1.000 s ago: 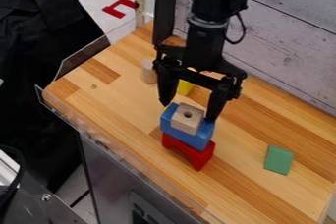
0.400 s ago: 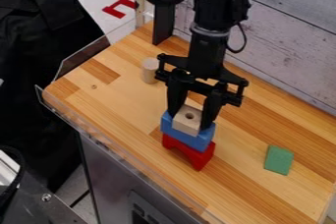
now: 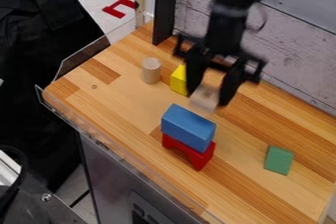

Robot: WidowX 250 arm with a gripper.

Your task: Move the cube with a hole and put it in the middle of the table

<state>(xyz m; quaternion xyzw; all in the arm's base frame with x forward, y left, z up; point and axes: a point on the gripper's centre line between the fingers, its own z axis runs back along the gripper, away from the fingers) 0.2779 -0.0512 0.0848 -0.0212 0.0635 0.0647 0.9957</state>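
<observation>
Lifted off the blue rectangular block [image 3: 189, 126], the pale wooden cube [image 3: 205, 98] — clamped in the black gripper [image 3: 207, 99], right of centre — needs placing.

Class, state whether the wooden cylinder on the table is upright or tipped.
Upright: the wooden cylinder shows its round end on top, with its side running down to the table.

Black arm, grey band, looping cable
</observation>
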